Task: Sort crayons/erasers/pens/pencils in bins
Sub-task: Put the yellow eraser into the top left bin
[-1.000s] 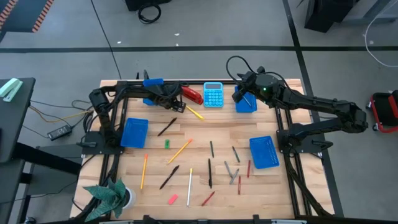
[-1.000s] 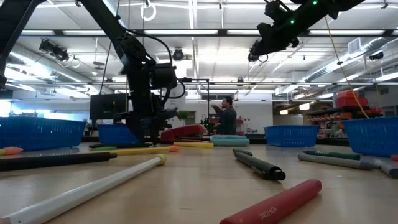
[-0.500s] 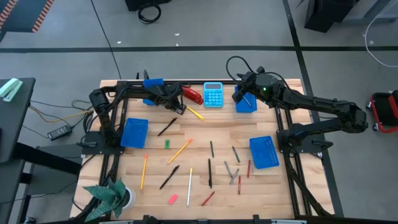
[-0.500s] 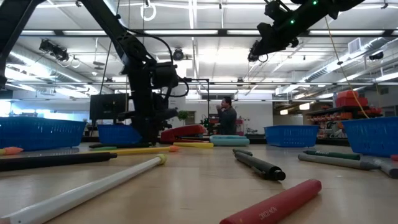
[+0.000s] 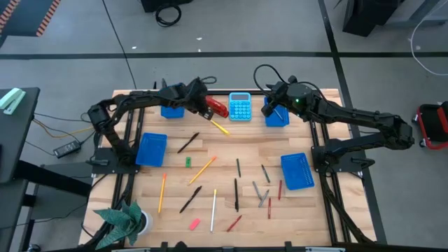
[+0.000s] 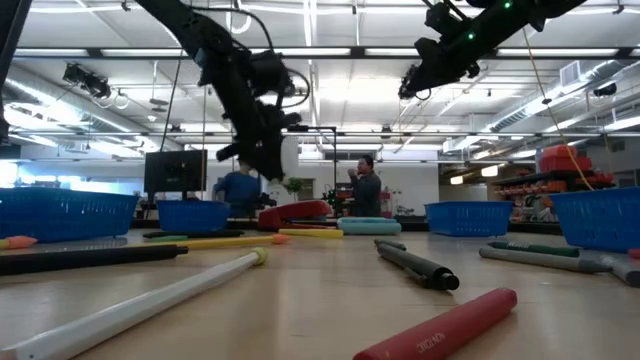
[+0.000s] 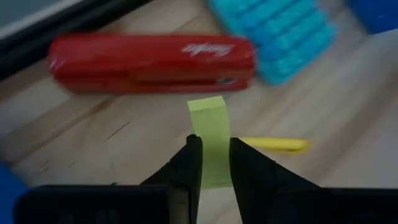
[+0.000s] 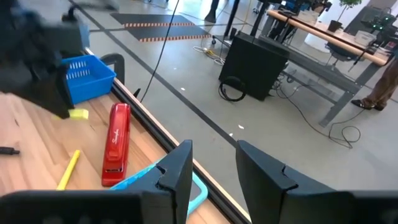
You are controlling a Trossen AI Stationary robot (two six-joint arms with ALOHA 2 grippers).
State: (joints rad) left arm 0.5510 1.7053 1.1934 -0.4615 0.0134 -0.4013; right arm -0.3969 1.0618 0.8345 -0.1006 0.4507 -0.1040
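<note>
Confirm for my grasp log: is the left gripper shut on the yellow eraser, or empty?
Shut on it: in the left wrist view, the left gripper has the yellow eraser pinched between both fingers, above the table.

Bright, even overhead light; ceiling strips glare in low view. Left wrist view soft, stapler [image 7: 152,62] blurred. Shadows faint.

Wooden table [image 5: 217,150], slatted top: four blue bins [image 5: 152,149], red stapler [image 5: 217,107] and light-blue calculator [image 5: 240,106] along the far edge, pens [image 5: 187,143], pencils [image 5: 201,170], crayons [image 5: 260,192], green eraser [image 5: 187,162], pink eraser [image 5: 194,224], perhaps a plant [image 5: 126,218] at the near left corner.
</note>
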